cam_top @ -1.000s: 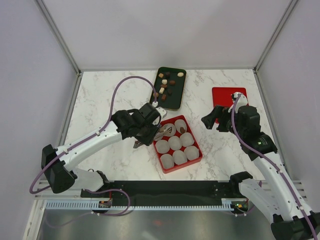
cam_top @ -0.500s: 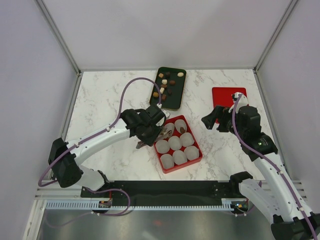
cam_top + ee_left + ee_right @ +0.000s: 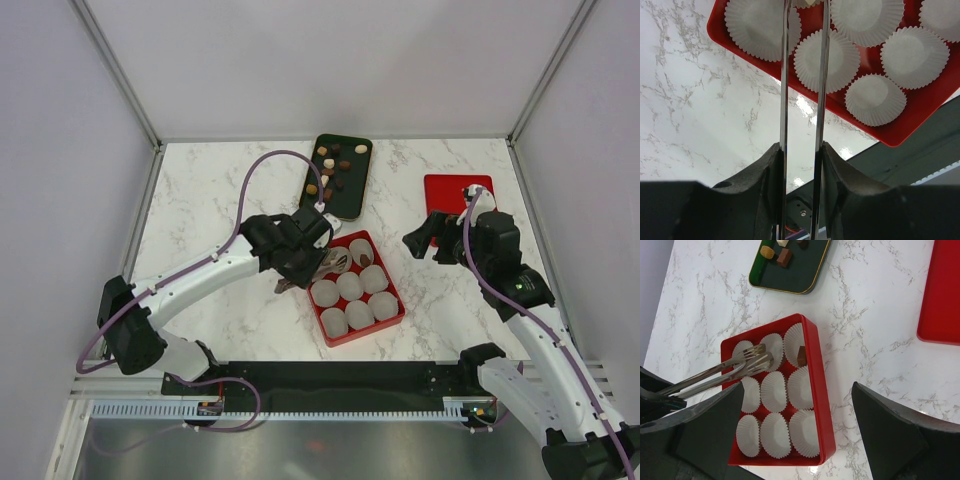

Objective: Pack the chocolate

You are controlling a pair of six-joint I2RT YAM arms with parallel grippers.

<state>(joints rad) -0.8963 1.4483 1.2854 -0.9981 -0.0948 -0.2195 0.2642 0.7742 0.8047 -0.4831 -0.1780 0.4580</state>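
My left gripper [image 3: 298,258] is shut on metal tongs [image 3: 325,267]; in the left wrist view its fingers [image 3: 771,165] press the two blades [image 3: 784,90]. The tong tips [image 3: 754,358] hover over the back-left paper cups of the red box [image 3: 395,318]. A small cream piece [image 3: 807,2] shows between the tips at the frame's top edge. One brown chocolate [image 3: 801,356] lies in the back-right cup. Several chocolates [image 3: 328,168] lie on the dark tray [image 3: 345,203]. My right gripper [image 3: 425,240] is open and empty, right of the box, and shows in its wrist view [image 3: 798,390].
The box holds several white paper cups [image 3: 350,286], most of them empty. A red lid [image 3: 450,190] lies flat at the back right, behind the right gripper. Marble table, walls on three sides.
The left arm has swung its elbow inward and the tongs have shifted slightly over the back cups. The right arm has not moved.
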